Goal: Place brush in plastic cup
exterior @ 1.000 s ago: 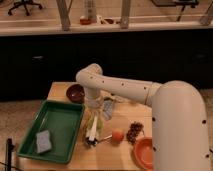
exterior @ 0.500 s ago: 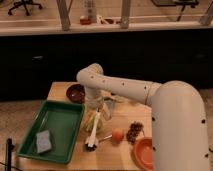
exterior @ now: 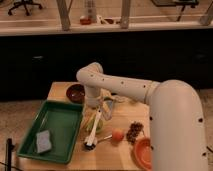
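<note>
Gripper (exterior: 101, 104) is seen low over the middle of the bench (exterior: 117, 155), hung from the arm (exterior: 125, 87) that reaches in from the right edge. State of the jaws: cannot be told; whether anything is held is not visible.

Gripper (exterior: 94, 129) is slanted, dark end down toward the front edge beside a fork (exterior: 102, 140). Plastic cup (exterior: 96, 123) is partly hidden behind the gripper.

Green tray (exterior: 62, 150) is noted at the left edge with a sponge (exterior: 43, 141); red bowl (exterior: 76, 93) toward the back left corner.
</note>
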Available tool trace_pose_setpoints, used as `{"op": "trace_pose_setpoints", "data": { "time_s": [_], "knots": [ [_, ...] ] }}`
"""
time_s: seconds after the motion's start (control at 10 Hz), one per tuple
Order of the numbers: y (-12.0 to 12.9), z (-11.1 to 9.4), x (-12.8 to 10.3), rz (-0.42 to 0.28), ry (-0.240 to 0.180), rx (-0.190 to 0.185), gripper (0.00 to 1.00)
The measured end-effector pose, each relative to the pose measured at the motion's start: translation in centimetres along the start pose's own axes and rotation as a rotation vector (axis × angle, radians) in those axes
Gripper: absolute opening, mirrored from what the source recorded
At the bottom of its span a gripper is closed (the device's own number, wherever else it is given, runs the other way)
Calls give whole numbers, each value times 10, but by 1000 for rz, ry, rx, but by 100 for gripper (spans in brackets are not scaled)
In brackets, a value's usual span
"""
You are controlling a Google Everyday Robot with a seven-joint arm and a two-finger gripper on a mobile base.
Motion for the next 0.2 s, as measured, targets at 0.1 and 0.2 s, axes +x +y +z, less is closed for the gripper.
{"op": "trace_pose_setpoints", "data": {
  "time_s": [0.1, 0.2],
  "knots": [
    [1, -1, 0, -1, 0, 1, 80],
    [1, -2, 0, -1, 1, 3, 80]
  ]
}}
